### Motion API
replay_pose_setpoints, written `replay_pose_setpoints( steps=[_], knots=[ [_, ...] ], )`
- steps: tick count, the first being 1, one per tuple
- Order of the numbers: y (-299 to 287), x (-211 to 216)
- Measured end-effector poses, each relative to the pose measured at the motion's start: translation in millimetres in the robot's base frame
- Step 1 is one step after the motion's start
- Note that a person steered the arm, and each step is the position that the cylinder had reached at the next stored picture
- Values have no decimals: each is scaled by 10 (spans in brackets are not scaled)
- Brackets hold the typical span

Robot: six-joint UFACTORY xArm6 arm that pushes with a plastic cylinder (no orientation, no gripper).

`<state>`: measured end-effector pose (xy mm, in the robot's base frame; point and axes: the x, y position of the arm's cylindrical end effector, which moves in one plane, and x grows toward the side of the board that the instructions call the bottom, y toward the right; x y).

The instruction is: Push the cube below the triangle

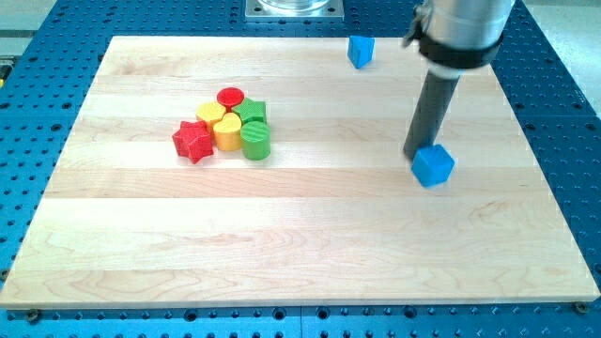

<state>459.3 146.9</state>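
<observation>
A blue cube [433,165] lies on the wooden board at the view's right. A blue triangle block [361,51] lies near the board's top edge, above and to the left of the cube. My tip [414,155] rests on the board right against the cube's upper left side. The dark rod rises from there toward the view's top right.
A tight cluster sits at the view's left: a red star [193,141], a red cylinder [230,97], a yellow heart-like block [210,114], a yellow block [226,133], a green block [251,113] and a green cylinder [255,141]. The wooden board [300,244] lies on a blue perforated table.
</observation>
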Motion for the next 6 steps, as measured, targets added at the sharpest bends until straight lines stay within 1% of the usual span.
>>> replay_pose_setpoints(
  steps=[1,2,3,4,5,6],
  knots=[
    [565,116],
    [1059,567],
    [485,688],
    [685,597],
    [688,305],
    [-379,305]
  ],
)
